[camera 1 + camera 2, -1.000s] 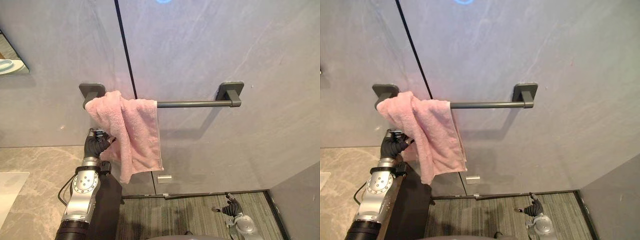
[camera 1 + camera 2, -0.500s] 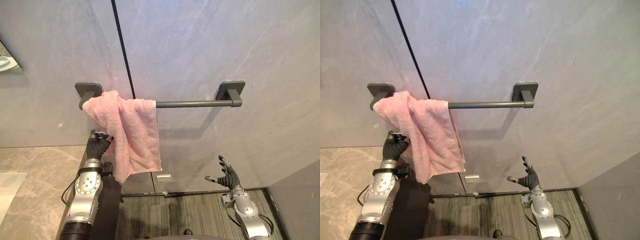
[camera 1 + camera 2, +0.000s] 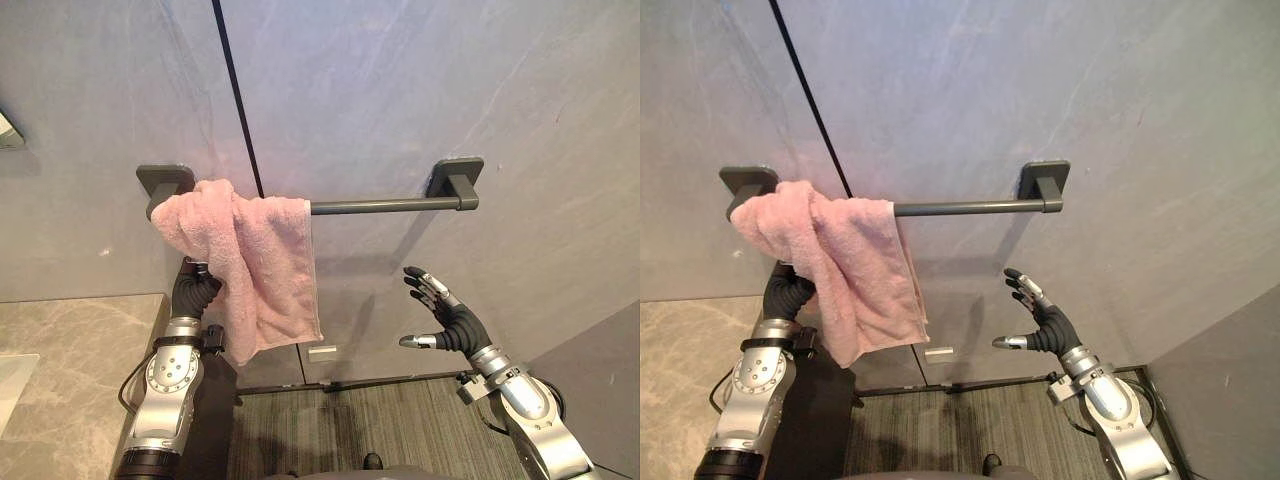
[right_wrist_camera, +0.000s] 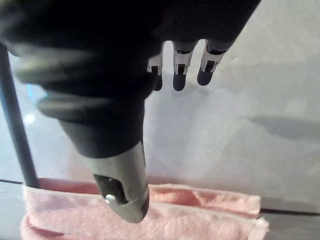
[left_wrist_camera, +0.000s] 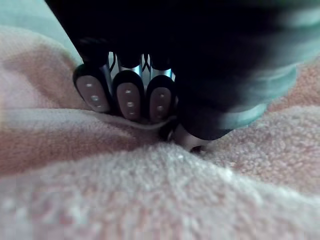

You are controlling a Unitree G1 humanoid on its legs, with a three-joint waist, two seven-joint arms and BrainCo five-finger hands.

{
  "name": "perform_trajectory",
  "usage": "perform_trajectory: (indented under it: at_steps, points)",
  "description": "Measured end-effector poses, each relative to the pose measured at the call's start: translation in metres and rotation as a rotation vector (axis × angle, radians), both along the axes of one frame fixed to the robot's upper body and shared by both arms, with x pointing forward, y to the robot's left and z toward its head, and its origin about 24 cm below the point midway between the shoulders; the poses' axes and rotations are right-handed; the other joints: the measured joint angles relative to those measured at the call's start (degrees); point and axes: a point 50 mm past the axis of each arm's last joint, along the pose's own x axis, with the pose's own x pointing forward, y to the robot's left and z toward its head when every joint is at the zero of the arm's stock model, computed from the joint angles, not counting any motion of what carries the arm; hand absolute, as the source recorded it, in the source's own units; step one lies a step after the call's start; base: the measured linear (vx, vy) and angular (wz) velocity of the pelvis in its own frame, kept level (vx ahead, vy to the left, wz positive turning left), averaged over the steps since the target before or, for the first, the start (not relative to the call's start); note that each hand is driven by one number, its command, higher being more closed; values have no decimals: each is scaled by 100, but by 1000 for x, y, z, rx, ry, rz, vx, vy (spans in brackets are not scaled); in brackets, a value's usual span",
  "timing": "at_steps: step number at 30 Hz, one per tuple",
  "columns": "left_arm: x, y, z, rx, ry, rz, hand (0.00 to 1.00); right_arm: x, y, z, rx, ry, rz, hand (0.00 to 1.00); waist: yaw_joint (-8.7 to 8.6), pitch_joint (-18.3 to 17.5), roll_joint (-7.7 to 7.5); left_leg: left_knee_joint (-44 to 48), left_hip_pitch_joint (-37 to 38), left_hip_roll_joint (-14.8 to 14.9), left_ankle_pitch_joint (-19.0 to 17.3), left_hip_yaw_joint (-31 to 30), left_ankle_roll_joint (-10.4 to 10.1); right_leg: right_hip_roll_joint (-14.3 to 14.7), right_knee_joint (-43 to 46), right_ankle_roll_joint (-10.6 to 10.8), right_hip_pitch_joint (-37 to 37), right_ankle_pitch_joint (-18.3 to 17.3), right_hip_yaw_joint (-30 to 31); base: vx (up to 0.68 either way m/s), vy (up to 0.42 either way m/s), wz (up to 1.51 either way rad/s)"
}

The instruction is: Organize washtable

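Right hand higher now, towel to its left

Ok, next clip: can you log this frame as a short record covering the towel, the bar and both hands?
towel: pink, bunched over the bar's left end, hanging unevenly
bar: dark, wall-mounted, right part bare
left hand: raised under the towel, fingers pinching a fold
right hand: open, in the air below the bar, right of the towel, touching nothing
status: towel not yet spread along the bar
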Motion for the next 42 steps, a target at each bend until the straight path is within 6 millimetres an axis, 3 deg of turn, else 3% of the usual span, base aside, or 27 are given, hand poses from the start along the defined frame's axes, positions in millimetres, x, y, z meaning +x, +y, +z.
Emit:
perform_trajectory:
  at_steps: [5,13,25,42]
  points:
    - [0,-4,0,-10,-4,-25,100,9,16,17,58,-50,115,0,-4,-7,10,51,-95,-7,-26,69,-1,-5,69,3,-97,-6,80,-51,3,-8]
    - [1,-14,2,-13,-12,-76,100,17,43,23,67,-77,234,0,13,-35,51,77,-95,-36,-21,-2,0,-8,70,3,-91,-6,7,-6,-4,4]
    - [1,-25,-1,-71,-22,-79,100,25,57,12,77,-62,204,0,16,-227,181,17,-136,-59,48,-131,26,-30,65,3,-69,-5,-132,-40,-8,6]
    - [3,-32,-1,-113,-35,-81,100,45,73,9,104,-70,132,0,109,-312,73,-8,-292,-63,80,-334,15,-32,-56,-4,-99,3,-324,-16,-6,6]
